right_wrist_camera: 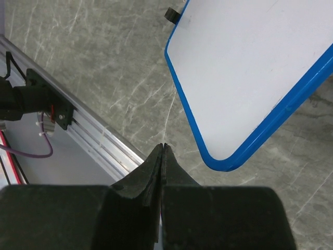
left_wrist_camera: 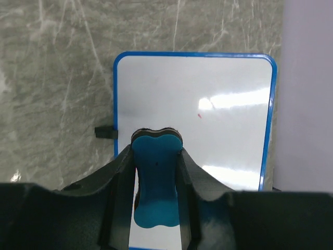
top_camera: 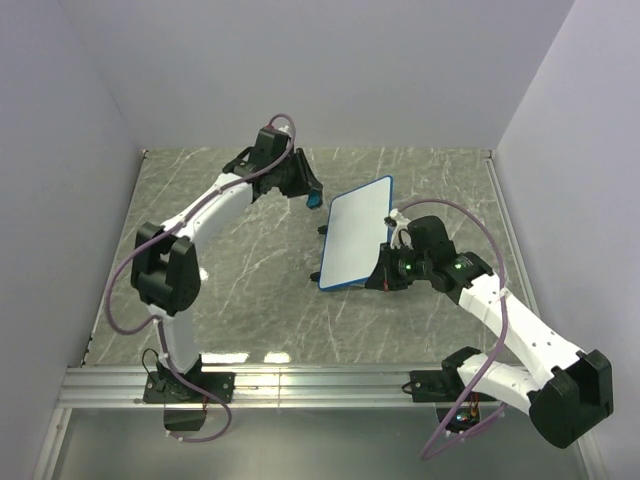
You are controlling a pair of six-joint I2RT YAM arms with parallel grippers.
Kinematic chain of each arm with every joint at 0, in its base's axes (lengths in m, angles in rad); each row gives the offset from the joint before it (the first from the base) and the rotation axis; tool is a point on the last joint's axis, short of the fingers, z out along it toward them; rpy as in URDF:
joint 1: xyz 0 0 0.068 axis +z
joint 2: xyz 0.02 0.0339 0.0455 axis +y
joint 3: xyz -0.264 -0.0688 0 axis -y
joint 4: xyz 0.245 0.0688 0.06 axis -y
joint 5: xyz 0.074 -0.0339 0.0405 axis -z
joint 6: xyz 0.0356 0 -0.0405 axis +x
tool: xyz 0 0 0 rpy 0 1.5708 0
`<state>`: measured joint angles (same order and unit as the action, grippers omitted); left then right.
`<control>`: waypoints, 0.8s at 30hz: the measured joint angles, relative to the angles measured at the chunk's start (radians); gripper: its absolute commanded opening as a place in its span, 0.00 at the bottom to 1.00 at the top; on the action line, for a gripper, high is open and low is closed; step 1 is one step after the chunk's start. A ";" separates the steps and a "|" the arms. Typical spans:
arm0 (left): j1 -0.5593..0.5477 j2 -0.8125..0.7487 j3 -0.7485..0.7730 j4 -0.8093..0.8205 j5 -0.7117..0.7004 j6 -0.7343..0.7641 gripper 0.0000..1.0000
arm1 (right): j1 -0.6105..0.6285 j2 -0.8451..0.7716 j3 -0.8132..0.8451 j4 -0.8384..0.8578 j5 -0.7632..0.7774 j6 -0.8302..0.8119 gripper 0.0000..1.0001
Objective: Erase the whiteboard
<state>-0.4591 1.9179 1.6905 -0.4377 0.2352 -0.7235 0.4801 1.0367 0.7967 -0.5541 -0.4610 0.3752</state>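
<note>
Under me lies a grey marble-patterned table (top_camera: 250, 300), veined white. Plain pale walls box it in: a back wall (top_camera: 320, 70), a left wall (top_camera: 50, 200), a right wall (top_camera: 590, 180). An aluminium rail (top_camera: 320, 385) runs along its near edge.

You have the whiteboard (top_camera: 355, 235) on the table (top_camera: 250, 300), right of centre. Your left gripper (top_camera: 312, 198), the eraser (left_wrist_camera: 156, 182) between its fingers, sits off the board's far left corner; your right gripper (right_wrist_camera: 163, 148) sits beside its near right corner
</note>
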 measured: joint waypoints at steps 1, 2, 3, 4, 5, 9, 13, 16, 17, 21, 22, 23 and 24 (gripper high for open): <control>0.000 -0.024 -0.020 -0.001 -0.011 0.000 0.00 | 0.000 -0.001 0.000 0.000 0.001 0.002 0.13; 0.002 -0.049 -0.045 -0.005 -0.027 -0.001 0.00 | 0.000 -0.002 0.000 -0.001 0.002 0.006 0.23; 0.005 -0.072 -0.071 -0.002 -0.042 -0.001 0.00 | 0.001 -0.002 0.001 -0.002 0.005 0.008 0.39; 0.006 -0.088 -0.096 -0.002 -0.052 -0.002 0.00 | 0.001 -0.004 0.002 -0.006 0.008 0.012 0.46; 0.010 -0.107 -0.129 -0.005 -0.069 -0.003 0.00 | 0.002 -0.008 0.002 -0.009 0.011 0.010 0.52; 0.019 -0.161 -0.253 -0.031 -0.151 -0.003 0.00 | 0.005 -0.044 0.004 -0.022 0.024 0.014 0.75; 0.025 -0.196 -0.347 -0.087 -0.273 -0.003 0.14 | 0.005 -0.096 0.012 -0.046 0.051 0.019 0.76; 0.025 -0.220 -0.415 -0.118 -0.351 -0.003 0.44 | 0.005 -0.143 0.026 -0.070 0.076 0.022 0.77; 0.025 -0.227 -0.432 -0.129 -0.367 -0.002 0.59 | 0.005 -0.161 0.032 -0.079 0.083 0.024 0.77; 0.025 -0.259 -0.517 -0.145 -0.421 -0.006 0.79 | 0.005 -0.227 0.064 -0.114 0.124 0.034 0.78; 0.025 -0.266 -0.536 -0.147 -0.428 -0.007 0.83 | 0.005 -0.245 0.072 -0.122 0.135 0.039 0.78; 0.025 -0.270 -0.552 -0.153 -0.436 -0.012 0.87 | 0.005 -0.262 0.078 -0.127 0.144 0.044 0.78; 0.025 -0.273 -0.565 -0.156 -0.443 -0.015 0.89 | 0.005 -0.280 0.085 -0.133 0.152 0.050 0.78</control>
<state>-0.4343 1.6451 1.1252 -0.5941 -0.2081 -0.7383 0.4847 0.7570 0.8818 -0.6868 -0.3088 0.4255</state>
